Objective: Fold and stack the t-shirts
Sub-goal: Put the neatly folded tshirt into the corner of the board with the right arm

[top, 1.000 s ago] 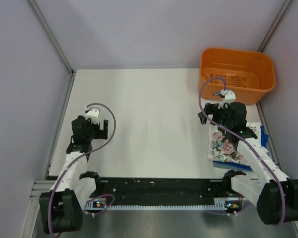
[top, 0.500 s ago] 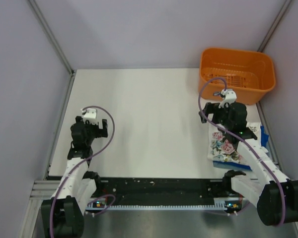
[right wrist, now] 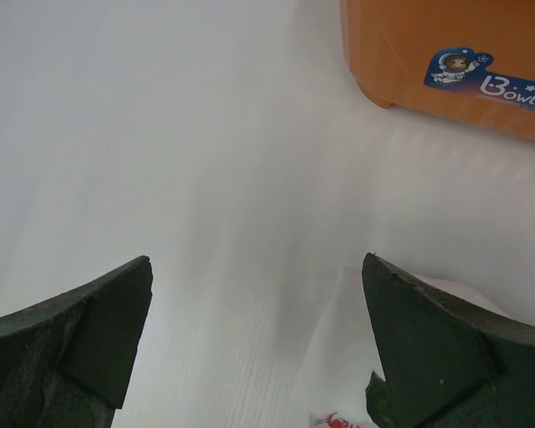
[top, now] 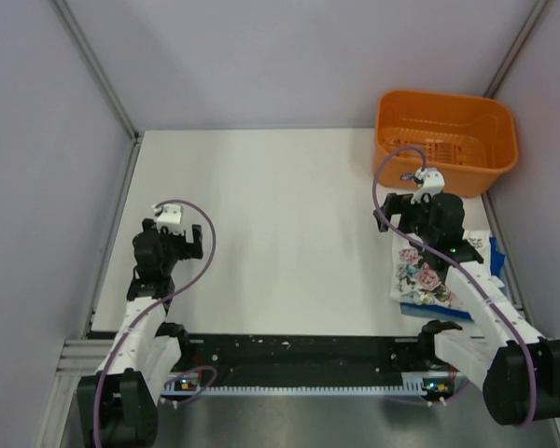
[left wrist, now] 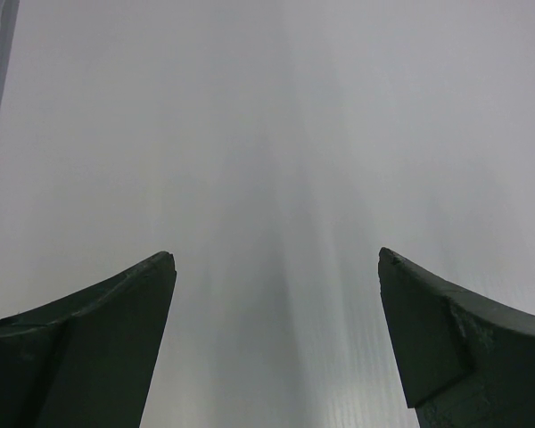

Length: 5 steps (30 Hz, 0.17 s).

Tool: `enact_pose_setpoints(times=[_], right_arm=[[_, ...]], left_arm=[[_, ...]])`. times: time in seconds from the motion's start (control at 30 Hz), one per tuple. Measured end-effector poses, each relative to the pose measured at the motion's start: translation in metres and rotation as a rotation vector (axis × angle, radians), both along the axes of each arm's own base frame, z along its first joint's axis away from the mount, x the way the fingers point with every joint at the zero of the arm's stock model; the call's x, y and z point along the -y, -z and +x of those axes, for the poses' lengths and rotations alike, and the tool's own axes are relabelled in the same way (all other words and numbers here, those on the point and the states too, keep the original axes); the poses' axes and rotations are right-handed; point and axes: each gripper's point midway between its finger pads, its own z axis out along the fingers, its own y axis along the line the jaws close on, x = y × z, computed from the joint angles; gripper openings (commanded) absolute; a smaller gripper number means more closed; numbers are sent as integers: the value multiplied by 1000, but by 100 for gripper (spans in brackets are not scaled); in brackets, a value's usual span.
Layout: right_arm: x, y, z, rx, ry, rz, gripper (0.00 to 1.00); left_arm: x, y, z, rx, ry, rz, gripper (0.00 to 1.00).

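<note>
- The floral t-shirt (top: 420, 277) lies folded on the blue t-shirt (top: 439, 314) at the table's (top: 280, 233) near right corner, just in front of the orange basket (right wrist: 410, 45); the stack looks finished
- The right gripper (right wrist: 257, 259) hangs over the stack's far edge, its fingers spread with nothing between them; the left gripper (left wrist: 276, 253) is likewise spread and empty over bare table, well apart from the shirts
- The retreat probably calls for the right arm to rise straight off before swinging home, fingers kept apart, so no tip drags the top layer askew
- Against a second ago, the left arm has shifted only slightly; the right arm has barely moved, and the stack lies unchanged
</note>
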Motion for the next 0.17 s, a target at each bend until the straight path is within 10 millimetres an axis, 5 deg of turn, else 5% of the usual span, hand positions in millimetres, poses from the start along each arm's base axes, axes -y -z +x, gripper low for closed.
enact_pose_setpoints(times=[0.17], right_arm=[[0, 2, -1, -3, 0, -1, 99]], left_arm=[[2, 4, -2, -4, 10, -4, 99]])
